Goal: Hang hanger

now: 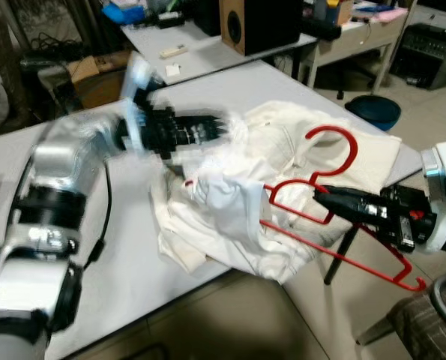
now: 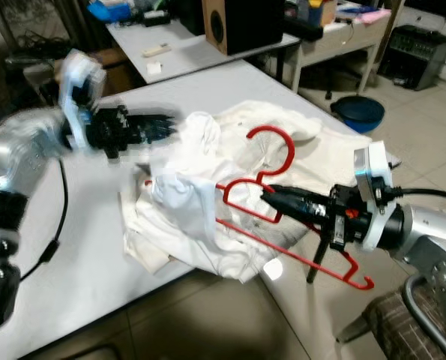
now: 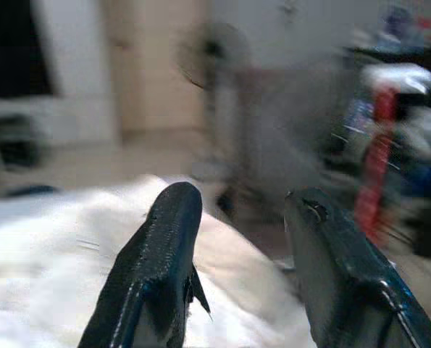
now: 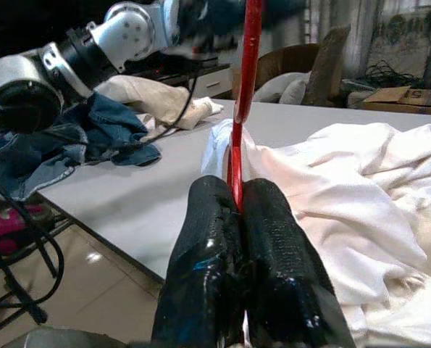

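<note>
A red plastic hanger (image 1: 341, 130) lies partly on and partly under a crumpled white garment (image 1: 230, 202) on the grey table (image 1: 133, 255), its lower bar sticking out past the table's front edge. My right gripper (image 1: 320, 196) is shut on the hanger's frame near the neck; in the right wrist view its fingers (image 4: 273, 239) pinch the red hanger (image 4: 248, 72). My left gripper (image 1: 221, 127), blurred by motion, hovers over the far side of the garment. Its fingers (image 3: 168, 232) stand open with nothing between them, white cloth below.
A second table (image 1: 208, 56) behind carries a wooden speaker (image 1: 241, 22). A dark blue basin (image 1: 372, 111) sits on the floor at right, and a chair (image 1: 432, 319) at the lower right. Jeans (image 4: 92, 141) lie on the table's far left end.
</note>
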`<state>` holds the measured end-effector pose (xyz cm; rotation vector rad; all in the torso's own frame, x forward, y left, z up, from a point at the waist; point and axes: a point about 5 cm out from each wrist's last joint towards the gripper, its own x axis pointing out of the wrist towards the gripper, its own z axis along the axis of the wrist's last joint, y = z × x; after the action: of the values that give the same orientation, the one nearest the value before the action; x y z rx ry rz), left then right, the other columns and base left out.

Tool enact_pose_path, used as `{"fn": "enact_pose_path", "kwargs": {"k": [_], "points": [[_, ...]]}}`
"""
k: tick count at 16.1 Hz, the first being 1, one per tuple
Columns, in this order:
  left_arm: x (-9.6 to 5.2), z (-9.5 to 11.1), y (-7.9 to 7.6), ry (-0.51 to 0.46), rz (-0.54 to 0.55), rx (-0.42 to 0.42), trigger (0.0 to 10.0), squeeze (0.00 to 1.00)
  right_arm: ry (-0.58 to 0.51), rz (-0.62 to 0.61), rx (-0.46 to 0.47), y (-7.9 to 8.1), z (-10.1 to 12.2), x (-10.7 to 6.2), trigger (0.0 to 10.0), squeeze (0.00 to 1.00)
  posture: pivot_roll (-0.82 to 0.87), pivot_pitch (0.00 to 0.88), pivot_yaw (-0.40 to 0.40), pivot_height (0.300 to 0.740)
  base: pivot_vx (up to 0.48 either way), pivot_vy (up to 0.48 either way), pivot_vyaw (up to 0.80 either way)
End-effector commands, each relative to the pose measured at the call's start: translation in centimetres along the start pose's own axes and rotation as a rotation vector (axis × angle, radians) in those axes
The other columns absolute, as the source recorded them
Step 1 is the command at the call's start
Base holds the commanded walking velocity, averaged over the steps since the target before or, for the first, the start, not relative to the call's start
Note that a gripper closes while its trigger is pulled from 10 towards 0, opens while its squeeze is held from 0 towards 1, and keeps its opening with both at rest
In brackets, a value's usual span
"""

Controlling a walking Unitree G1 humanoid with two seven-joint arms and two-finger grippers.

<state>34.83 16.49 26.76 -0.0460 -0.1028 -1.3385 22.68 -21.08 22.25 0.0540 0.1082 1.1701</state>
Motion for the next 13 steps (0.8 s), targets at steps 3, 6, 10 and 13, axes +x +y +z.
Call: {"fn": "enact_pose_path", "kwargs": {"k": [3, 6, 10, 13], "points": [[-4.0, -1.2, -0.3, 0.094, 0.120, -0.026, 10.0, 0.00, -0.052, -0.038, -0.012, 0.0, 0.7, -1.0, 10.0, 0.00, -0.15, 0.000, 0.134, 0.740, 0.000, 0.000, 0.00], [-5.7, -3.5, -1.5, 0.077, 0.203, -0.119, 10.0, 1.00, -0.115, -0.067, 0.008, -0.2, 1.0, -1.6, 10.0, 0.00, -0.15, 0.000, 0.136, 0.740, 0.000, 0.000, 0.00], [-5.0, -7.3, -4.3, 0.003, 0.306, -0.178, 10.0, 1.00, -0.225, -0.090, 0.052, -0.6, 1.3, -2.1, 10.0, 0.00, -0.15, 0.000, 0.130, 0.740, 0.000, 0.000, 0.00], [-3.5, -8.2, -4.4, -0.088, 0.372, -0.195, 10.0, 0.00, -0.246, -0.084, 0.068, -0.6, 1.3, -2.2, 10.0, 0.00, -0.15, 0.000, 0.122, 0.740, 0.000, 0.000, 0.00]]}}
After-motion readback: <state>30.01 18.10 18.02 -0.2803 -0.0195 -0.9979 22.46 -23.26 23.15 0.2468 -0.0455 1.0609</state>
